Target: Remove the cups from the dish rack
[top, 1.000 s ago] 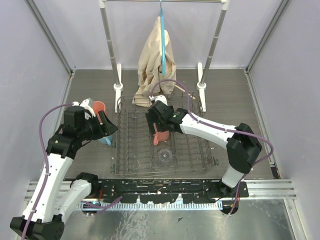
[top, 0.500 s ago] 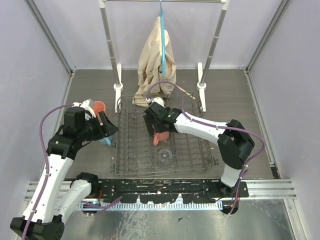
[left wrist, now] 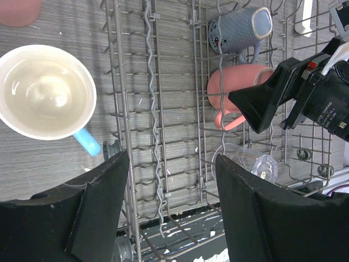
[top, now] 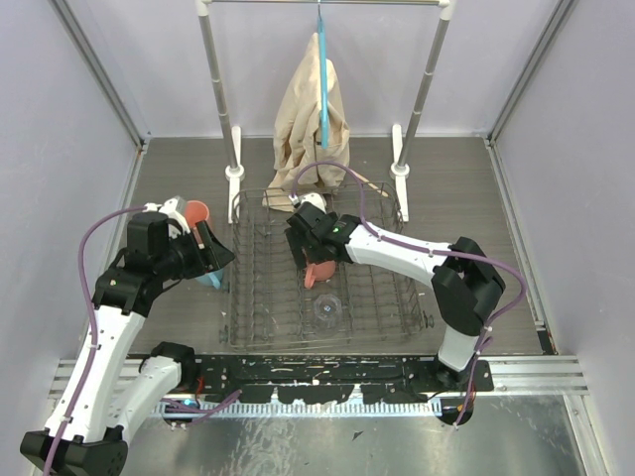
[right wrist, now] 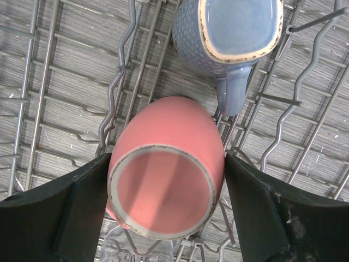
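Note:
The dark wire dish rack [top: 397, 297] fills the table's middle. A salmon-pink mug [right wrist: 166, 174] lies on its side in it, base toward the right wrist camera. My right gripper [right wrist: 166, 183] straddles this mug with both fingers against its sides. Beyond it a grey-blue mug [right wrist: 234, 30] lies among the prongs, and a clear glass [left wrist: 248, 164] rests nearer the rack's front. My left gripper [left wrist: 172, 174] hangs open and holds nothing over the rack's left edge. Outside the rack on the table stand a light blue mug [left wrist: 48, 90] with a cream inside and another salmon-pink mug [top: 196, 211].
A silver clothes rail with beige cloth [top: 313, 109] stands behind the rack, its white feet [top: 234, 183] close to the rack's back corners. Grey walls close in the table on the left, right and back.
My right gripper has shifted slightly left over the pink mug and its jaws have narrowed onto it. The left arm has stayed put.

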Tool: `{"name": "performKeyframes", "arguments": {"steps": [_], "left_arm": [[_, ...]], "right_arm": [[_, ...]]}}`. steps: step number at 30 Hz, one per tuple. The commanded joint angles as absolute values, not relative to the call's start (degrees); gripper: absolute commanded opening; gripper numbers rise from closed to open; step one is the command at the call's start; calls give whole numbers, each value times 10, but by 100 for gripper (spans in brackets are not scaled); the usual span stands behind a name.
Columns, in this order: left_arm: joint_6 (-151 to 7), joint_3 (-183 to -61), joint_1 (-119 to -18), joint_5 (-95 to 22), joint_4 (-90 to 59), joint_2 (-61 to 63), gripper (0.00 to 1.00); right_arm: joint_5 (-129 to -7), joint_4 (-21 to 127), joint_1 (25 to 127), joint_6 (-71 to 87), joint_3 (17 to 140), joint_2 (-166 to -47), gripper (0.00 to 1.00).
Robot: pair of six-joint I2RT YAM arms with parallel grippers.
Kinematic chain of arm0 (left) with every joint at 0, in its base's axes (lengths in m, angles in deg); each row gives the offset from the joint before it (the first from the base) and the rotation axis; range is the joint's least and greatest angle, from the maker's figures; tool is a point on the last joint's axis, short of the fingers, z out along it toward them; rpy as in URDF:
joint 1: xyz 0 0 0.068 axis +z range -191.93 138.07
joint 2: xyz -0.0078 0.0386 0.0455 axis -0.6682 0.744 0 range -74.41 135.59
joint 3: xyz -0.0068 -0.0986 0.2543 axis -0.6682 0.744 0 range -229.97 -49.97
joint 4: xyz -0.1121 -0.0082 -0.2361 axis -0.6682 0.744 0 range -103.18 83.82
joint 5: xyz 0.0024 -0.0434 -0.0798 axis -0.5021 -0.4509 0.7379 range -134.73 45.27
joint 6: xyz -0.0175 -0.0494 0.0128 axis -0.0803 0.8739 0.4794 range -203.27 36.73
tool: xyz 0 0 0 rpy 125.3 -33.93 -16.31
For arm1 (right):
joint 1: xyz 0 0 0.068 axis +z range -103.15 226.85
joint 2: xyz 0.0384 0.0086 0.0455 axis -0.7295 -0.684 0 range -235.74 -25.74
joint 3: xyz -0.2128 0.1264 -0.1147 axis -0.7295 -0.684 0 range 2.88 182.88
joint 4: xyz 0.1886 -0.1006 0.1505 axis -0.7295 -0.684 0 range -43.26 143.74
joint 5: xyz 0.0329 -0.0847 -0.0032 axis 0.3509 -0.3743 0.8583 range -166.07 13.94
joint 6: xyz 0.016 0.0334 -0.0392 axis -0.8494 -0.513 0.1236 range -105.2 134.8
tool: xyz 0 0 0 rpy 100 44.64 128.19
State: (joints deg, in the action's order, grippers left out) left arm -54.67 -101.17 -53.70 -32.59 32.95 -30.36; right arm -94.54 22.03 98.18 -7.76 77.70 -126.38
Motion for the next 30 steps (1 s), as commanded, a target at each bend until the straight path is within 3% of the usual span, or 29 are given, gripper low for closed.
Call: {"name": "performKeyframes", "arguments": {"steps": [1,13,24,30], "left_arm": [[-550,-1006,-537,-319,319,-308,71],[-549,-1014,-537,-321,326,-314,72],[-541,-1023,-537,-325,329,-320,72],[-514,-1023,-537,-281,300,-321,72]], "right_arm": [[-950,234,983,-66,784,-1263,2],[-953,230,983,-68,790,-1223,1],[-950,222,983,-73,807,-1066,1],[-871,299,983,-80,752,-961,1]]}}
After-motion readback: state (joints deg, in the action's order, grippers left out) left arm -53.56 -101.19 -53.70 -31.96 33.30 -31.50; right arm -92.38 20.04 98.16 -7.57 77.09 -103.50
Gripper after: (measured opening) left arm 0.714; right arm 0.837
